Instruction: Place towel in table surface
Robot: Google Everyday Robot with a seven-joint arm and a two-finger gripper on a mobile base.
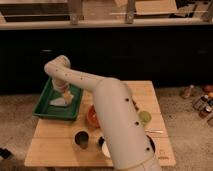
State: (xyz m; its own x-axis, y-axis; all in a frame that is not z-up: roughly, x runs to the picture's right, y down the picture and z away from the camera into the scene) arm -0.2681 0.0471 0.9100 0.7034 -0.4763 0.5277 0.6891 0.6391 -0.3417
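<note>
A pale towel (60,102) lies bunched in the green tray (45,109) at the left of the wooden table (50,145). My white arm reaches from the lower right up and over to the tray. My gripper (65,93) hangs down over the tray, right at the towel's upper edge. It is not touching the towel.
An orange bowl (91,116) sits just right of the tray, partly behind my arm. A dark cup (81,140) stands at the front of the table. A green cup (144,117) is on the right side. Dark cabinets stand behind the table.
</note>
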